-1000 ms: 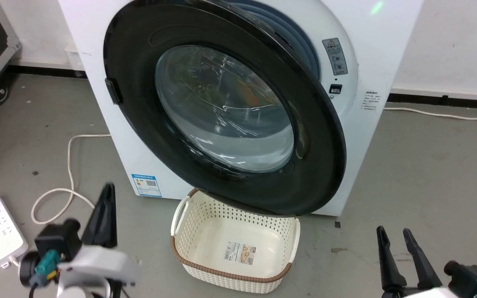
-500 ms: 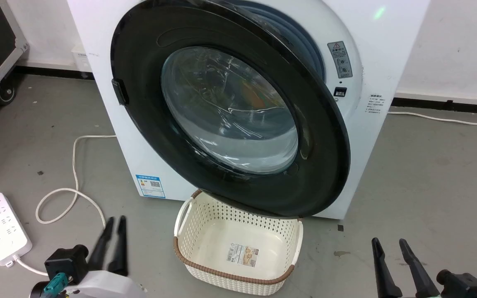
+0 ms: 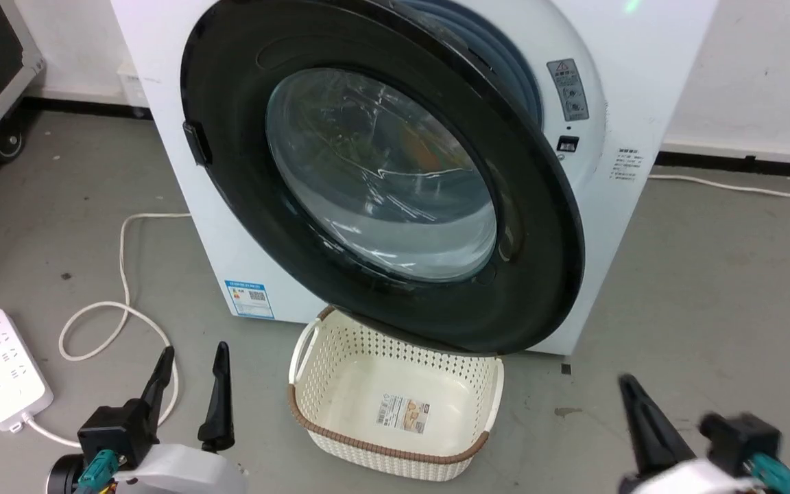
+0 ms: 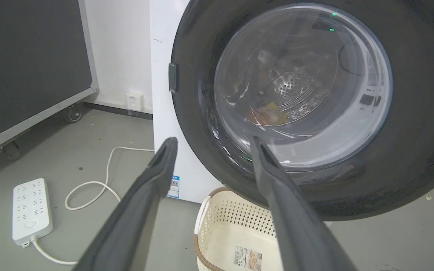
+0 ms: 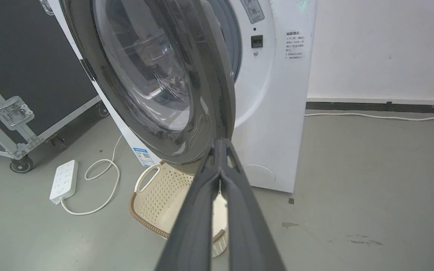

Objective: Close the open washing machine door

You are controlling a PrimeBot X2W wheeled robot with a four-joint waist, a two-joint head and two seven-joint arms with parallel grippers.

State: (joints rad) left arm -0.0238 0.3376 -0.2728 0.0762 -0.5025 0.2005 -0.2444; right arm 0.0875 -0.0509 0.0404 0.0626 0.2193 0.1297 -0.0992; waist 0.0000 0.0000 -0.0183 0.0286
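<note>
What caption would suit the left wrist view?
Open left gripper aimed at the washing machine door, which stands open above a cream basket.

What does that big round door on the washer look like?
The washing machine door is a wide black ring round a bulging clear glass bowl, with a small black block on its left rim. It stands ajar, its right edge swung away from the white washing machine, its lower edge above the cream basket.
</note>
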